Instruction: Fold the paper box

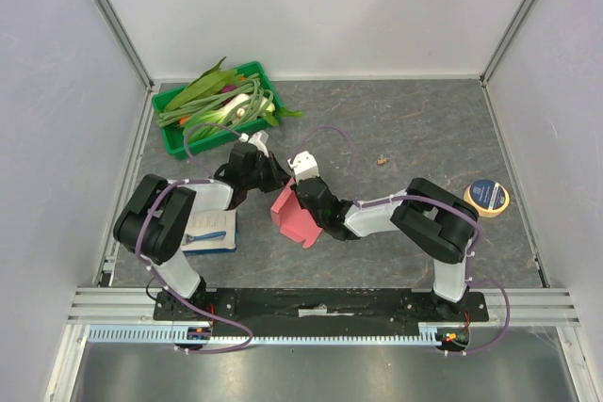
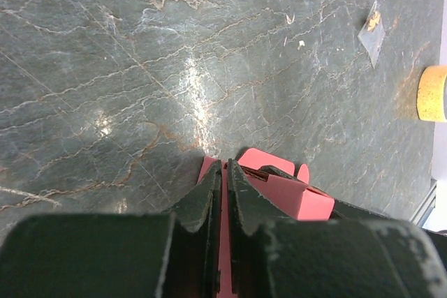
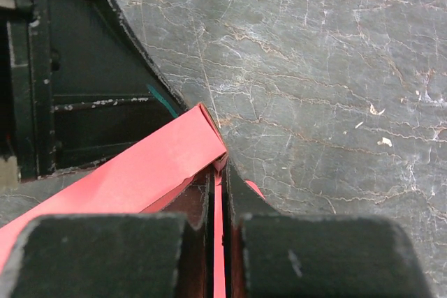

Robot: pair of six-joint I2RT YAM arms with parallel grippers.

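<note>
fig.: paper box (image 1: 294,217) near table (image 1: 405,138) centre, betw. the two arms. left end effector (image 2: 223,183) & right end effector (image 3: 218,190) each pinched narrow on a pink panel. for a clean crease: firm pinches, swing one panel slowly about the score line, no pulling apart.

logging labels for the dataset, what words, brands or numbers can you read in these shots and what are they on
No text can be read in any view.
tape roll: round blue label on top, print too small to read.
booklet: white and blue cover, any print too blurred to read.
paper box: plain pink-red card, no print showing.
</note>
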